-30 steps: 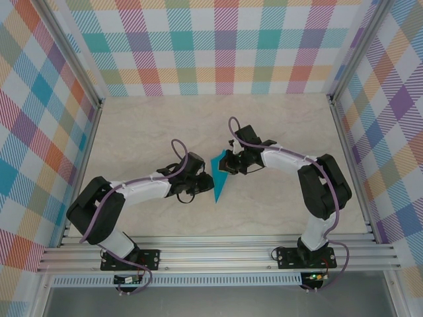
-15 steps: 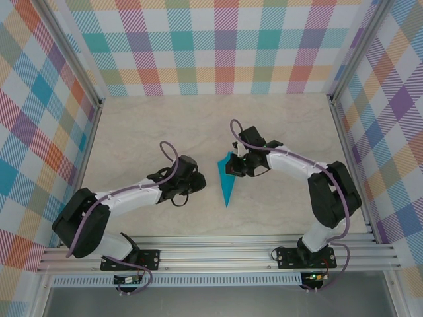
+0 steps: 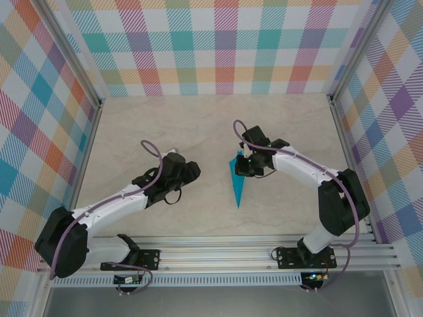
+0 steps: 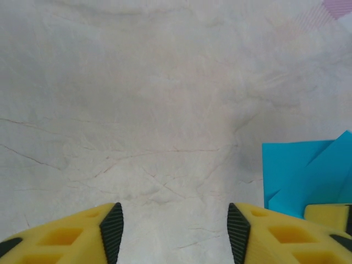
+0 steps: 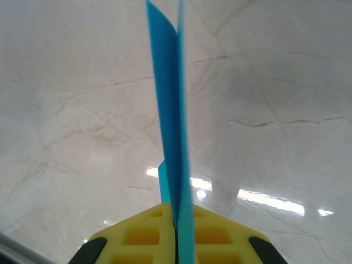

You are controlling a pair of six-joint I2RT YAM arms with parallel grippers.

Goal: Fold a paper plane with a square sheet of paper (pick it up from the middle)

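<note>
Now that the left gripper (image 3: 195, 172) has let go and backed off to the left, we see the paper plane (image 3: 236, 186) held by the right gripper (image 3: 243, 165) alone. A second ago both grippers met at the folded paper near the middle of the table (image 3: 152, 125). Since then the left arm has drawn well clear, and its jaws now stand apart over bare table with nothing between them. The plane has also shifted a little to the right with the right arm.

It now sits just right of the table's middle, its wide far end pinched in the right gripper and its point aimed at the near edge. From the right wrist we see those jaws pressed together on the paper, which stands on edge like a thin blade. We cannot tell whether its tip touches the table.

We judge the folding all but finished: the dart shape is there and needs no second hand. What remains is probably setting it down gently, since paper this thin, held at one end, may sag or slip.
</note>
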